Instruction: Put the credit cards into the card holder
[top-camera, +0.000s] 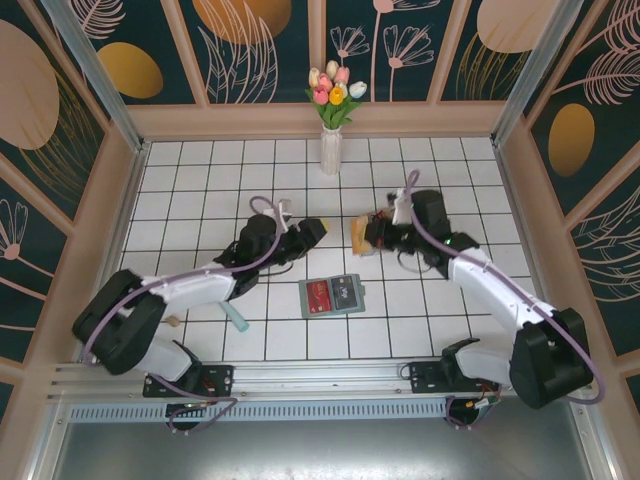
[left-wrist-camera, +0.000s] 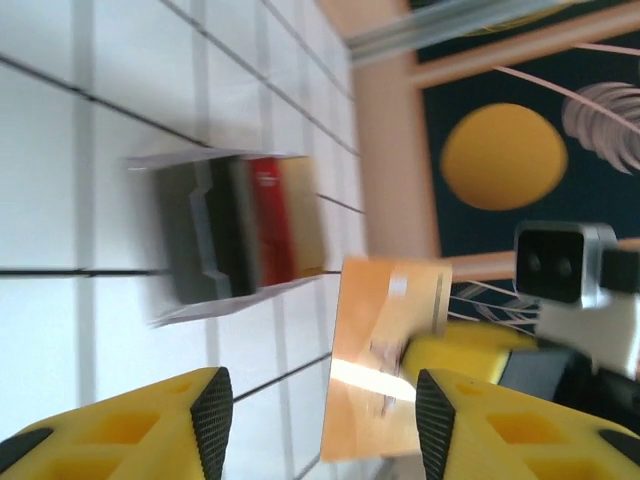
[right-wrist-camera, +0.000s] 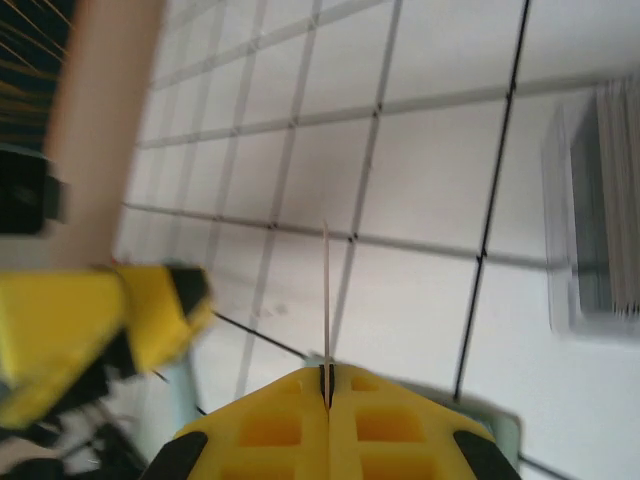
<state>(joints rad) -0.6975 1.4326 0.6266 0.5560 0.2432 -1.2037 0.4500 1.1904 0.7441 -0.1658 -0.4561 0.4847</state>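
The white-tiled counter (top-camera: 200, 190) is boxed in by dark floral walls (top-camera: 260, 50), with a vase of tulips (top-camera: 331, 140) beyond both tools. The right tool (right-wrist-camera: 327, 375) is clamped on a tan card (left-wrist-camera: 385, 340). The left tool (left-wrist-camera: 322, 405), fingers apart, faces it. The card holder (top-camera: 333, 296) lies open just in front of them, a red card (top-camera: 319, 296) on it.

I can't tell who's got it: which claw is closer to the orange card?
Right. The right claw is shut on the orange card, gripping its edge; the left claw stands open just left of it.
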